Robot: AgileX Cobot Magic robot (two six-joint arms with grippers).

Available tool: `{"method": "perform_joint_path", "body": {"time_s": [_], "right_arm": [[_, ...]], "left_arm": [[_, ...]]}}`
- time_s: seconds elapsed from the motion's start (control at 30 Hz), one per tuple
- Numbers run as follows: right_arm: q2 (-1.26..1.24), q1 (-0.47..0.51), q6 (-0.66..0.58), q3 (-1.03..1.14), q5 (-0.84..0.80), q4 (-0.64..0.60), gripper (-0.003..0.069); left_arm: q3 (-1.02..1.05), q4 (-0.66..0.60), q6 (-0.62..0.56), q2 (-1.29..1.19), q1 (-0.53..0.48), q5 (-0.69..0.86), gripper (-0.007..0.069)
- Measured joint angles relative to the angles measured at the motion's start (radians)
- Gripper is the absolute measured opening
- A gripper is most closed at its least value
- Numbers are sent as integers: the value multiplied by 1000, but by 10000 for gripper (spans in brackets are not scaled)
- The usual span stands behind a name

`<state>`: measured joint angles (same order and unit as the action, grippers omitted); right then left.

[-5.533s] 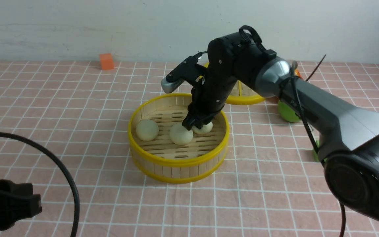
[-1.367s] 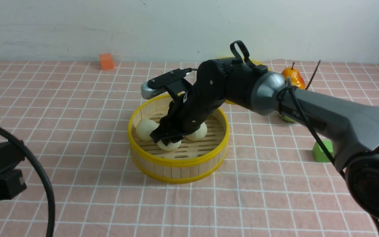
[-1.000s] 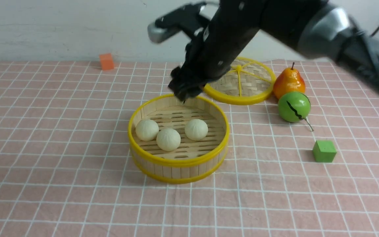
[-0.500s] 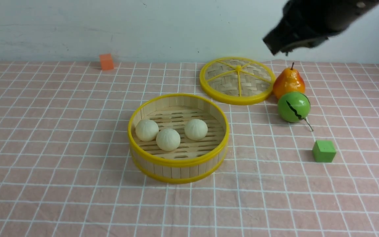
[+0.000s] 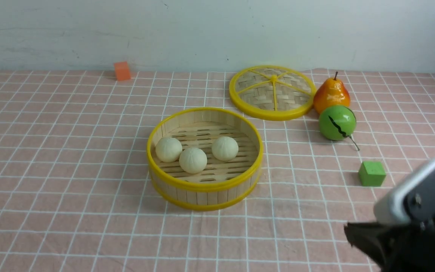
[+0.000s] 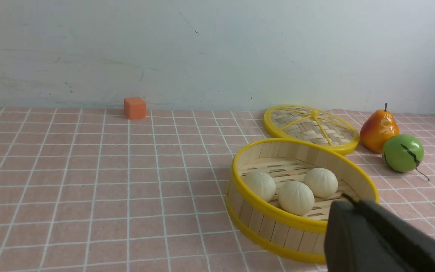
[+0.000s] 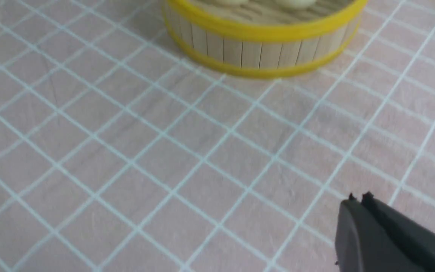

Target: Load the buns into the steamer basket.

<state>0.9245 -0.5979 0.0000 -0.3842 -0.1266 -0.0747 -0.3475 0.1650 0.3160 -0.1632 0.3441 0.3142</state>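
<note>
Three cream-white buns lie side by side on the slatted floor of the steamer basket [image 5: 204, 187]: one on the left [image 5: 168, 149], one in the middle front [image 5: 193, 160], one on the right [image 5: 225, 148]. They also show in the left wrist view [image 6: 296, 197]. My right gripper [image 5: 349, 230] is shut and empty at the near right, well away from the basket; its closed tips show in the right wrist view [image 7: 357, 198]. My left gripper [image 6: 347, 198] is shut and empty; it is out of the front view.
The flat woven lid [image 5: 273, 92] lies behind the basket on the right. An orange pear [image 5: 331, 95] and a green ball-shaped fruit [image 5: 337, 122] sit beside the lid. A green cube [image 5: 371, 173] is at the right, an orange cube [image 5: 122, 70] at the back.
My right gripper let go of the middle bun in the basket, rose, swung right and came down to the near right corner. The left arm left the front view.
</note>
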Motion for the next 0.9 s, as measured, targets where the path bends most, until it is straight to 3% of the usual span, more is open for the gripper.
{"method": "perform_joint_path", "body": {"time_s": [0.3,0.47,0.6,0.7,0.73,0.9], "right_arm": [[-28,0,0,354,127,-2,-14],[-186,5,0,404,192,-2,-11],[-442,80,-17,406,184,20,-10],[-635,193,-22,407,119,45,-6],[-741,271,-22,407,70,51,-5],[-925,431,-22,408,-116,57,-3]], "left_arm": [[0,0,0,0,0,0,-14],[0,0,0,-2,0,1,-13],[0,0,0,-4,0,5,-13],[0,0,0,-7,0,5,-13],[0,0,0,-9,0,5,-11],[0,-1,0,-10,0,8,-6]]}}
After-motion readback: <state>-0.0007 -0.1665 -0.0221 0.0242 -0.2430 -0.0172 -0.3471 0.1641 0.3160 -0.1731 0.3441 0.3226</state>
